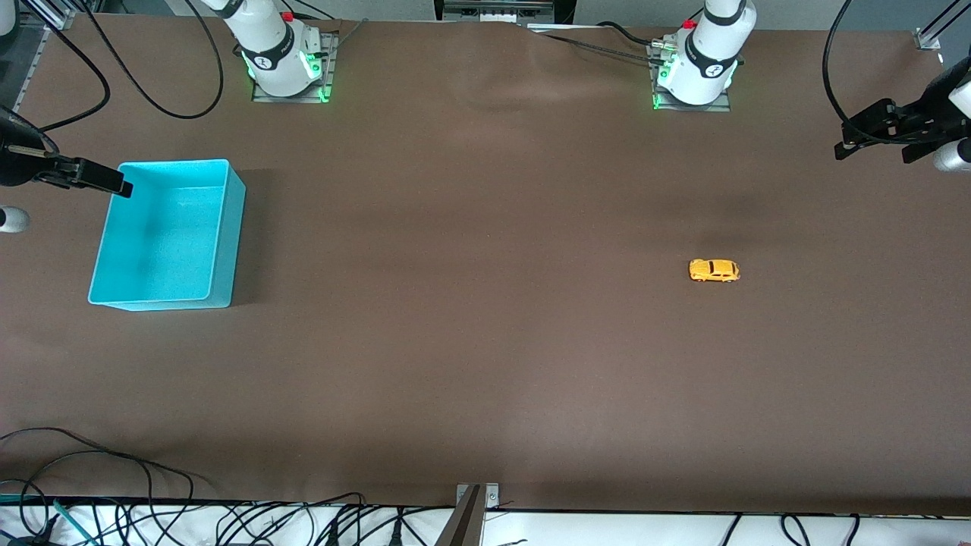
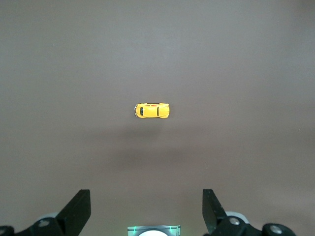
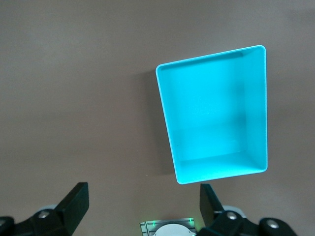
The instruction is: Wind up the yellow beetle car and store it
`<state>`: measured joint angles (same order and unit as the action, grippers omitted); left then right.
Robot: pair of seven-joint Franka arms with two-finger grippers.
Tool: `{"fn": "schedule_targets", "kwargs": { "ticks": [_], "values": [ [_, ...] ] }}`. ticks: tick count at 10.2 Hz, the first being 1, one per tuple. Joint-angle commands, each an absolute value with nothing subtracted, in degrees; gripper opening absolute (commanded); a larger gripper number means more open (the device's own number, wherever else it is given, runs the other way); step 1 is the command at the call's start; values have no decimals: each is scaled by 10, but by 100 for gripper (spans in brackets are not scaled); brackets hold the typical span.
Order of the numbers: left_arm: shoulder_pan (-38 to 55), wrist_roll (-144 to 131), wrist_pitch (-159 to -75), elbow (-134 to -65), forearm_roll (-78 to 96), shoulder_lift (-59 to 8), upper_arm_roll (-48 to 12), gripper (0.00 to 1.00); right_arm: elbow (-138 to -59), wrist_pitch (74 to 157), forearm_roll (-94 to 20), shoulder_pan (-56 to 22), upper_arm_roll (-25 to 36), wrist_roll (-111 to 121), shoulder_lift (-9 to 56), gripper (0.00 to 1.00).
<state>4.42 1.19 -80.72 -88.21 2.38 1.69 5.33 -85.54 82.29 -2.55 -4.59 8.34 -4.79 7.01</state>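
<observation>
The yellow beetle car [image 1: 714, 271] sits on the brown counter [image 1: 485, 341], well apart from the cyan bin [image 1: 220, 250], toward the left arm's end. Left gripper [image 2: 146, 209] and right gripper [image 3: 142, 204] hang high, fingers spread, empty.

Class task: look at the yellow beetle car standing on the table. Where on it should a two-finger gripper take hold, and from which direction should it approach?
Grip the yellow beetle car across its narrow body, one finger on each long flank, coming straight down from above. It stands on its wheels on the brown table, so the flanks are probably the flattest faces. The left gripper, jaws open, hangs above it.
</observation>
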Motion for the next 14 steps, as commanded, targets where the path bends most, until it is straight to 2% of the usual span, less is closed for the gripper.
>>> {"fn": "schedule_targets", "kwargs": {
  "ticks": [1,5,8,14],
  "values": [
    [41,6,-799,-867,27,11,52,100,-859,818,-37,-44,82,-58,67,100],
    [39,8,-809,-870,-1,-2,55,100,-859,820,-37,-44,82,-58,67,100],
    [24,8,-886,-926,-21,-4,58,100,-859,821,-37,-44,82,-58,67,100],
    [23,9,-936,-1012,-22,-5,59,100,-860,822,-37,-44,82,-58,67,100]
  ]
}}
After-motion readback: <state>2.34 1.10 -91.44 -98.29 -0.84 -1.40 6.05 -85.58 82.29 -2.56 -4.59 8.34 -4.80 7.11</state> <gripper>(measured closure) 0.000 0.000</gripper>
